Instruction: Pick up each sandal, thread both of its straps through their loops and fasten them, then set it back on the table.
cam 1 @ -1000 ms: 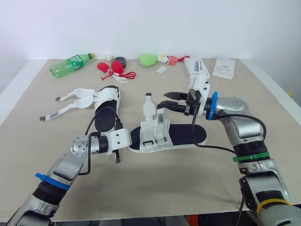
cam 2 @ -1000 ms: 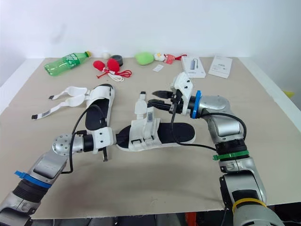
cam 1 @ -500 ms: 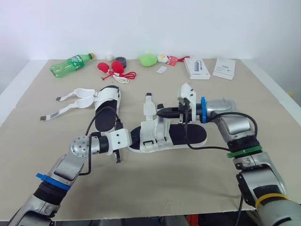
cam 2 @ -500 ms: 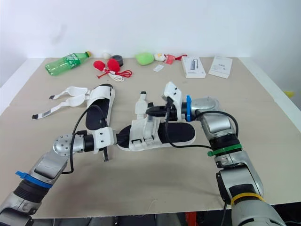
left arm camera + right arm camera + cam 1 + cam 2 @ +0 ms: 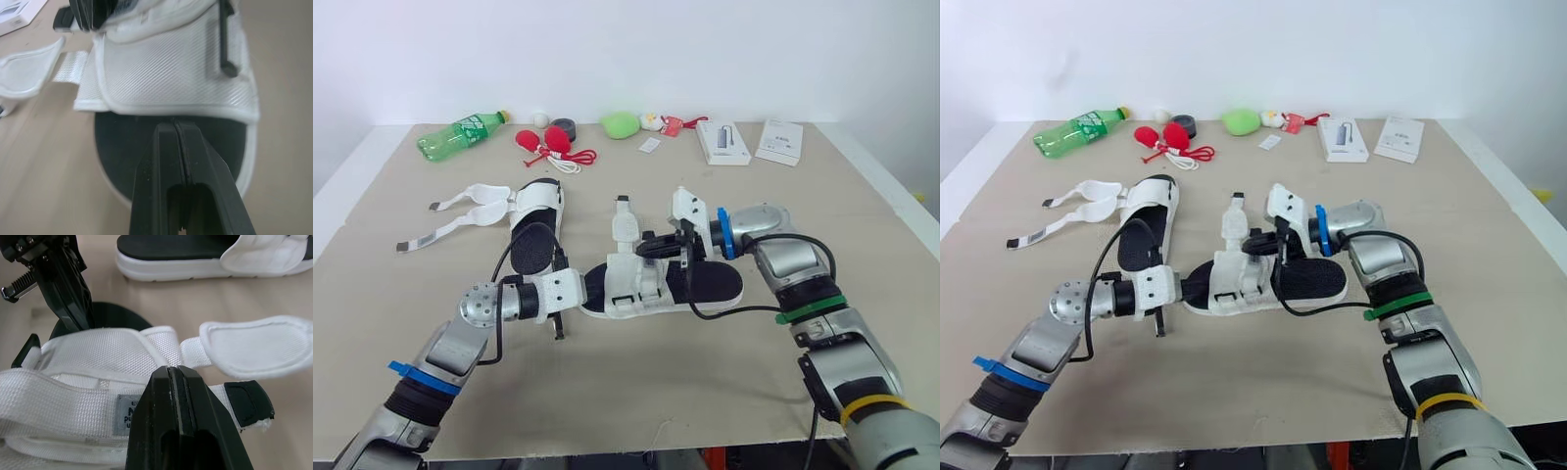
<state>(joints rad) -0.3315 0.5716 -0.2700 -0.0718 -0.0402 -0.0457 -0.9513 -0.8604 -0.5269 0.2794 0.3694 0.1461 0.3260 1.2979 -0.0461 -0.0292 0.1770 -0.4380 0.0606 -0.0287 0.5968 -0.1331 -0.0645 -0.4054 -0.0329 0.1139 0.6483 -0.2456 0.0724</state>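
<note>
On the tan table (image 5: pixel 705 392) two white sandals with black footbeds lie side by side, the second sandal (image 5: pixel 536 220) further back on the robot's left with both straps splayed open, the near sandal (image 5: pixel 710 282) crosswise in the middle between the two arms. The left gripper (image 5: pixel 174 128) is at this sandal's left end, its claw pinched narrow with the tips over the black footbed, while the right gripper (image 5: pixel 175 372), claw likewise closed to a seam, lies against the labelled strap (image 5: pixel 73 396); whether webbing is caught between its tips cannot be told
</note>
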